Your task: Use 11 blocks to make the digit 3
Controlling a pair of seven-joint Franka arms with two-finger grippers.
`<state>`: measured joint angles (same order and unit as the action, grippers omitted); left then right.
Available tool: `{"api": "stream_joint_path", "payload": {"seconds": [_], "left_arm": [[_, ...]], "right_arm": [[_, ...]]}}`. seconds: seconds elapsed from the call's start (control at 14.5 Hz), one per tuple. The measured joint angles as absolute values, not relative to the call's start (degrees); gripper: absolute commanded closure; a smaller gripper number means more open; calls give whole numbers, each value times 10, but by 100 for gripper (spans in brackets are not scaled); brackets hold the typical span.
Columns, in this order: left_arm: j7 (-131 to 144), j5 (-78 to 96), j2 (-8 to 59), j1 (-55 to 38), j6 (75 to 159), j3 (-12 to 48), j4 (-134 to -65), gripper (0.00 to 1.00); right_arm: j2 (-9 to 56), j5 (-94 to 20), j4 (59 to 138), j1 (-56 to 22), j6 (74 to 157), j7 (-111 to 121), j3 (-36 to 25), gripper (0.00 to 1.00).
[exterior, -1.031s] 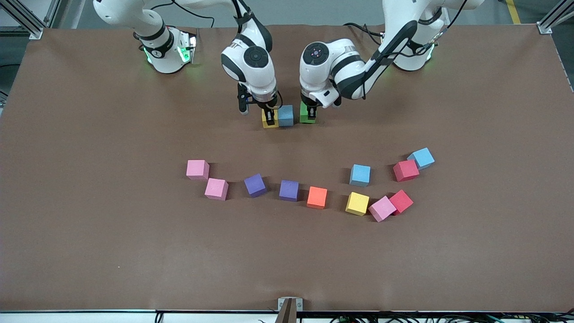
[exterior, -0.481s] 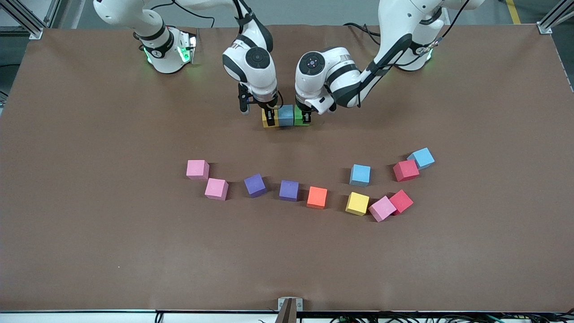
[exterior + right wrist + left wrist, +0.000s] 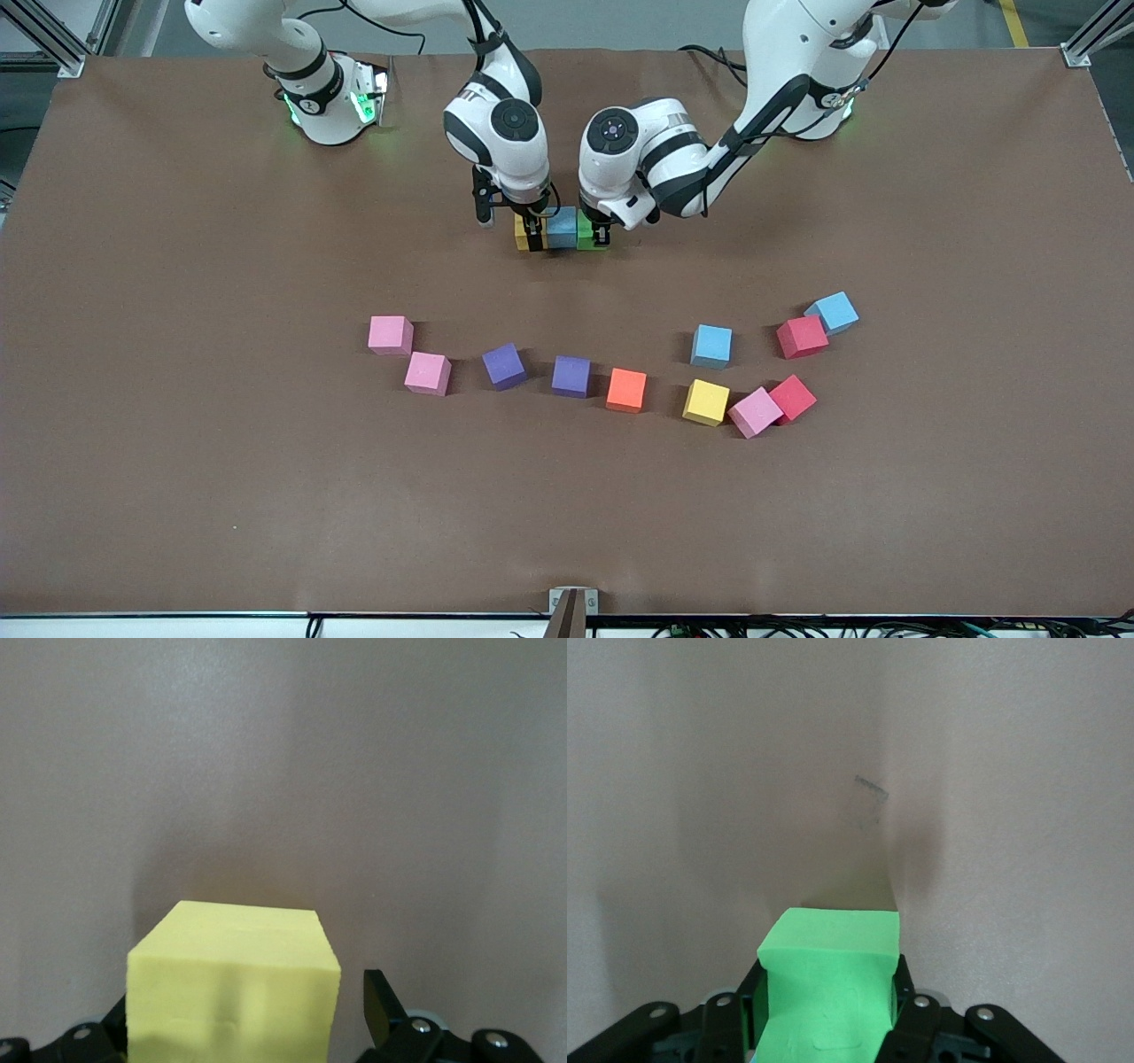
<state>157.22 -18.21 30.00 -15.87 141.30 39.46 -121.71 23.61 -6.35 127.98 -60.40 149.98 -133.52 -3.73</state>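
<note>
1. I see three blocks in a touching row near the robots' bases: a yellow block [image 3: 526,236], a light blue block [image 3: 562,229] and a green block [image 3: 586,232].
2. My right gripper [image 3: 532,233] sits at the yellow block with its fingers [image 3: 383,1001] spread apart, a gap showing beside the cube.
3. My left gripper [image 3: 601,232] is clamped on the green block, pressing it against the light blue one.
4. The remaining blocks lie loose nearer the front camera: two pink [image 3: 391,335], two purple [image 3: 504,365], one orange [image 3: 626,390], another yellow [image 3: 706,401], a third pink [image 3: 755,412], two more light blue [image 3: 711,346].
5. Two red cubes [image 3: 802,337] sit among them toward the left arm's end.
</note>
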Motion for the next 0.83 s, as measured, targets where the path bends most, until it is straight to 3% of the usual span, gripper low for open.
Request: {"api": "stream_joint_path", "payload": {"seconds": [0.07, 0.14, 0.21, 0.83], "left_arm": [[1572, -182, 300, -159, 1413, 395, -1217, 56], [1572, -182, 301, -159, 1413, 395, -1216, 41], [1573, -182, 301, -159, 1413, 394, -1216, 0], [1554, -188, 270, -150, 1391, 392, -1202, 0]], "right_arm": [[236, -63, 1279, -604, 1499, -1335, -38, 0], [236, -63, 1278, -604, 1499, -1335, -39, 0], [236, -63, 1277, -604, 1497, -1335, -40, 0], [200, -63, 1265, -600, 1436, -1334, -47, 0]]}}
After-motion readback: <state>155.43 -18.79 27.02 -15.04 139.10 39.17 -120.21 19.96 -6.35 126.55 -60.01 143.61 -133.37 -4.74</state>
